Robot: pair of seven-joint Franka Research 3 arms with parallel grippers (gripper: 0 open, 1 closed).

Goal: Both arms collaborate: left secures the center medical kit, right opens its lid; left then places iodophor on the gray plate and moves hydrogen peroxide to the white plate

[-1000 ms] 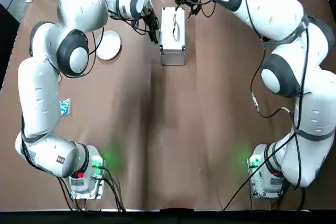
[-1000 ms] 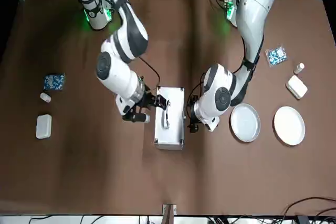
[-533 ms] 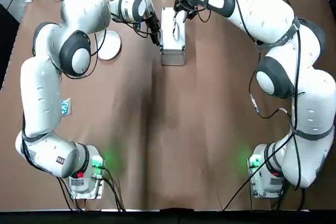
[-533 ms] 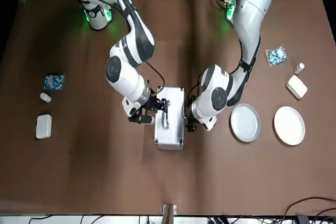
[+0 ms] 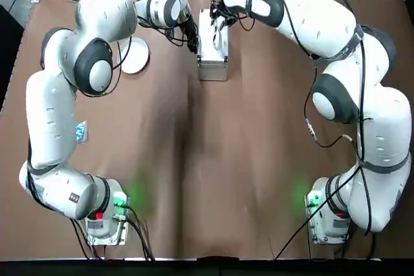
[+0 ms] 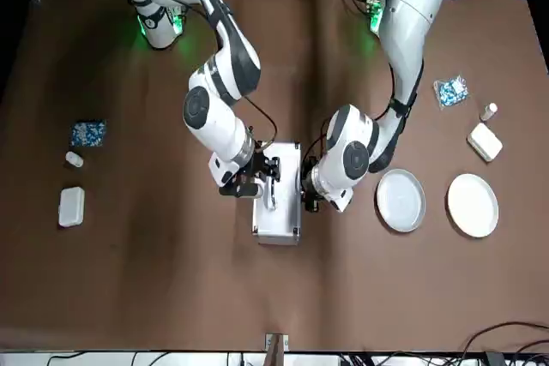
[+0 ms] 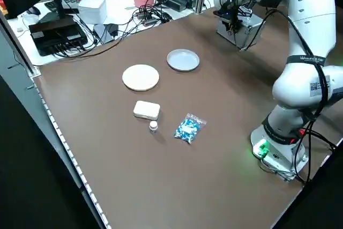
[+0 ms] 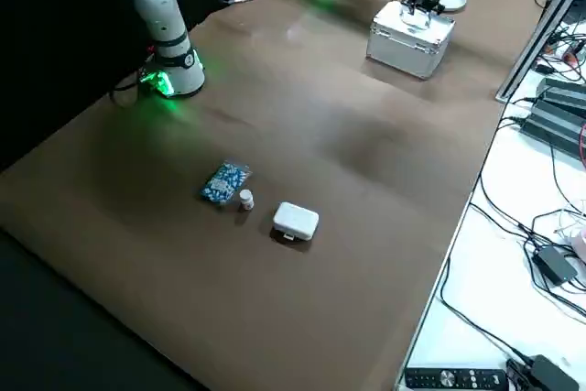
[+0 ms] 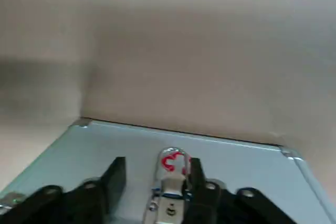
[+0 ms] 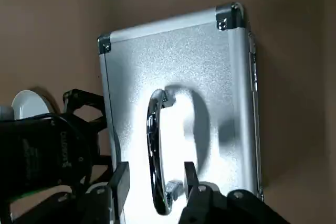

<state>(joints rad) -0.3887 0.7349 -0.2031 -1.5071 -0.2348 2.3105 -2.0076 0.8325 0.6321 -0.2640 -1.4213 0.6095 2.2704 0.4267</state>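
Observation:
The medical kit (image 5: pixel 213 43) (image 6: pixel 276 195) is a silver case lying flat with its lid down and its handle (image 10: pixel 155 150) on top. My left gripper (image 5: pixel 191 35) (image 6: pixel 307 195) is low against the kit's left side, open, its fingers (image 9: pixel 113 178) either side of a red-marked latch (image 9: pixel 173 163). My right gripper (image 5: pixel 220 19) (image 6: pixel 258 183) hovers over the lid, open, straddling one end of the handle. The gray plate (image 6: pixel 401 200) and the white plate (image 6: pixel 473 205) lie to the robot's left of the kit. Iodophor and hydrogen peroxide are hidden.
On the robot's left lie a white box (image 6: pixel 485 141), a small vial (image 6: pixel 489 111) and a blue-white packet (image 6: pixel 451 90). A matching box (image 6: pixel 71 206), vial (image 6: pixel 75 159) and packet (image 6: pixel 88 133) lie on its right. Cables and equipment line the table's far edge (image 7: pixel 80 25).
My right gripper has swung in from beside the kit to over its handle. My left gripper has closed the gap to the kit's side.

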